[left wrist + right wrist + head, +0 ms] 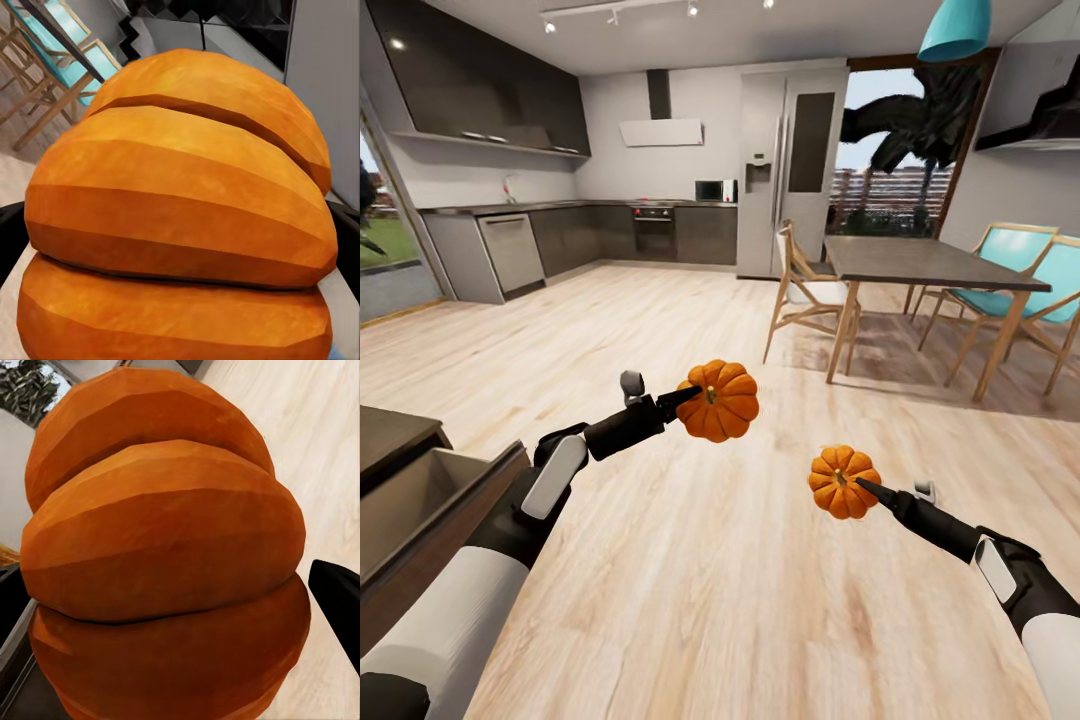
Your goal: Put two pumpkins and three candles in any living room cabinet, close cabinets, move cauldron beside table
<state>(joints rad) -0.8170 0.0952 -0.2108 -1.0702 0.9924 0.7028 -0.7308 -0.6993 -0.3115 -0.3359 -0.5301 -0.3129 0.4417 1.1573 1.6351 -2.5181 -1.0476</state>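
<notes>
Two pumpkins up off the floor, larger pumpkin [720,401] clamped in left gripper [695,393], smaller pumpkin [843,481] clamped in right gripper [863,487], one open cabinet [420,500] beside the left arm.

Wooden floor [690,560] (table [920,262], chairs [805,285])

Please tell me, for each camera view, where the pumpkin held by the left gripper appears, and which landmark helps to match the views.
Head view: the left pumpkin is near the centre, at the left gripper tip, above the wood floor.
Left wrist view: the same pumpkin is very close and covers most of the picture.
Right wrist view: not this one; that is the right gripper's pumpkin.
Shared landmark: the dining table with turquoise chairs.
</notes>
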